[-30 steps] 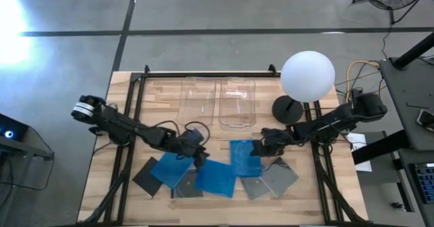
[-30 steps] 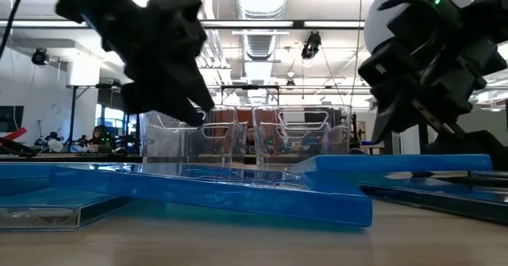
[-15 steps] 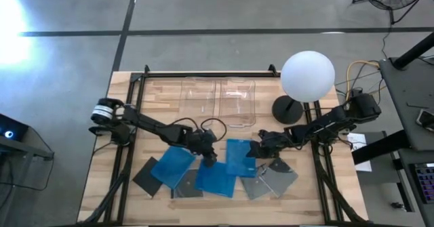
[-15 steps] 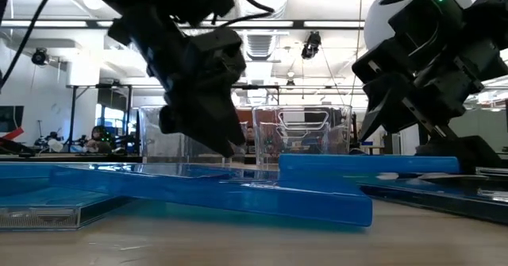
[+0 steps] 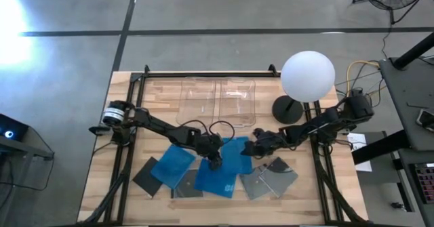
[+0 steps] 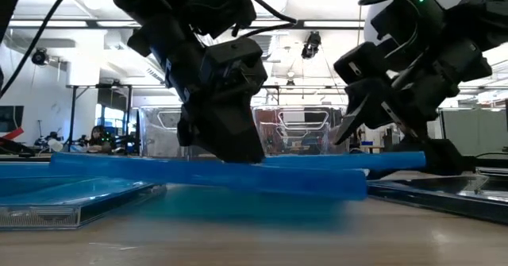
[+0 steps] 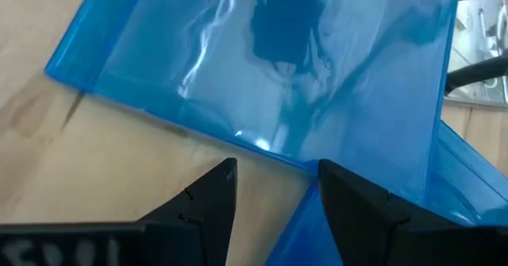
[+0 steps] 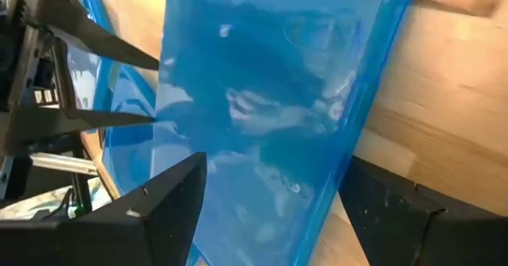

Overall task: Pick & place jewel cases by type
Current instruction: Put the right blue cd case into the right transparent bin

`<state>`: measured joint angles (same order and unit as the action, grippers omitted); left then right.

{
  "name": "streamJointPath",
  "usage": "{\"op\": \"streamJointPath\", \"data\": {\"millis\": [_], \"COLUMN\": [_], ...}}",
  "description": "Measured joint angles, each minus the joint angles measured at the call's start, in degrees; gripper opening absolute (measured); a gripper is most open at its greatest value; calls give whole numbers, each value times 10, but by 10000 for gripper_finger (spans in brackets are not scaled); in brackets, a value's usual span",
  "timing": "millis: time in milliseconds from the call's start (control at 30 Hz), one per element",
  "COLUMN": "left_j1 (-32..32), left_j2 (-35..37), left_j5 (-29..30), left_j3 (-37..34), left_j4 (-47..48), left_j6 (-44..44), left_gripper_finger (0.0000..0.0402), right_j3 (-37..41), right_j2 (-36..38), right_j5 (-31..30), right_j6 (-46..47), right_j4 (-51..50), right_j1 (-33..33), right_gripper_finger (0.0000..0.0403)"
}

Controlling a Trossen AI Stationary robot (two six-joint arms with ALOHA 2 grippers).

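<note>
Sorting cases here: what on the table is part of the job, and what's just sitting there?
Job: blue jewel cases, grey jewel cases, left gripper, right gripper, two clear bins.
Lying about: white globe lamp, cables.

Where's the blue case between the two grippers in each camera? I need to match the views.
High: blue case, mid-table, between both grippers.
Low: the raised blue slab across the middle.
Left wrist: fills the upper frame.
Right wrist: fills the centre.
Shared landmark: left gripper, touching its edge.
</note>
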<state>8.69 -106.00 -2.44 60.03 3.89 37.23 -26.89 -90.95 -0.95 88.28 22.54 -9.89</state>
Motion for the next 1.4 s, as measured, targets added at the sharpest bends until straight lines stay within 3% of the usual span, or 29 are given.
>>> {"op": "streamJointPath", "data": {"millis": [233, 400, 667, 867, 1067, 1200, 1400], "left_j1": [0, 0, 4, 26, 47, 56, 55], "left_j2": [-1, 2, 36, 111, 208, 270, 342], "left_j5": [-1, -1, 2, 6, 27, 70, 147], "left_j3": [-2, -2, 3, 1, -4, -4, -4], "left_j4": [-2, 1, 51, 144, 167, 161, 167], "left_j6": [-1, 0, 4, -2, 18, 16, 7], "left_gripper_finger": [160, 160, 160, 160, 160, 160, 160], "right_j3": [-36, -54, -52, -51, -51, -56, -58], "right_j2": [-1, 0, 3, 21, 79, 144, 235], "right_j5": [-27, 12, 52, 60, 59, 16, -173], "right_j6": [-47, -61, -35, -32, -69, -123, -137], "right_j4": [8, 8, 4, 8, 5, 8, -81], "right_j1": [1, 0, -22, -32, -46, -48, 28], "right_gripper_finger": [265, 238, 126, 25, 22, 22, 22]}}
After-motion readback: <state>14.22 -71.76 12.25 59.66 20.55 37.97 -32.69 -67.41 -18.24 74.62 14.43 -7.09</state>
